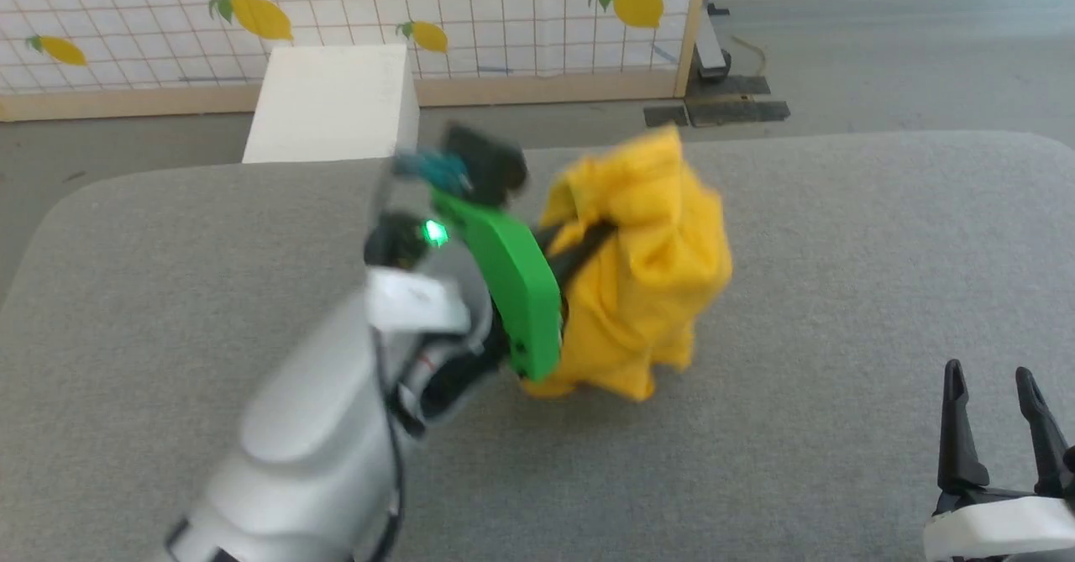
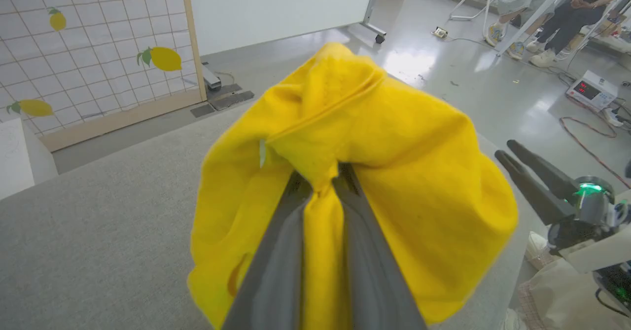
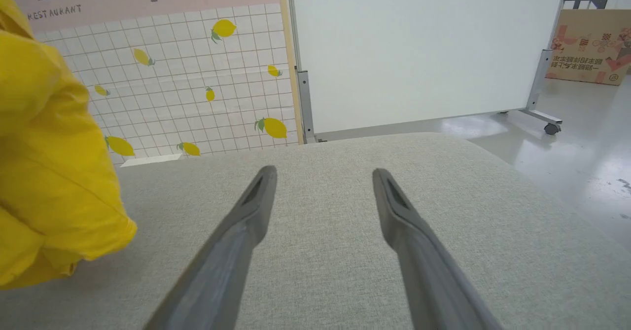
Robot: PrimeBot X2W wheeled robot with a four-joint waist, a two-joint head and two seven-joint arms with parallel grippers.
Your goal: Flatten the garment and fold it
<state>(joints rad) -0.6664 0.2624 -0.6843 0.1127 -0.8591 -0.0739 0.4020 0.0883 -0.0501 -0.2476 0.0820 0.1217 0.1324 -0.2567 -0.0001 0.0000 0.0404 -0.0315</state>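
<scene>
The mustard-yellow garment point(image 1: 642, 276) hangs bunched above the grey padded table point(image 1: 840, 251), its lowest folds near the cloth surface. My left gripper point(image 2: 323, 179) is shut on a pinch of the garment point(image 2: 394, 172), with fabric draped around both dark fingers point(image 2: 276, 266). In the head view the left gripper point(image 1: 600, 238) reaches in from the left behind a green wrist plate. My right gripper point(image 1: 991, 381) stands open at the table's front right, nothing between its fingers. In the right wrist view the right gripper point(image 3: 320, 174) points over bare table, the garment point(image 3: 49, 162) at far left.
A white box point(image 1: 336, 104) stands at the table's far left edge. Behind it is a tiled screen printed with lemons point(image 1: 260, 16). A white board on wheels point(image 3: 424, 49) stands beyond the table. People's legs point(image 2: 557, 19) and floor cables point(image 2: 586, 142) lie off to one side.
</scene>
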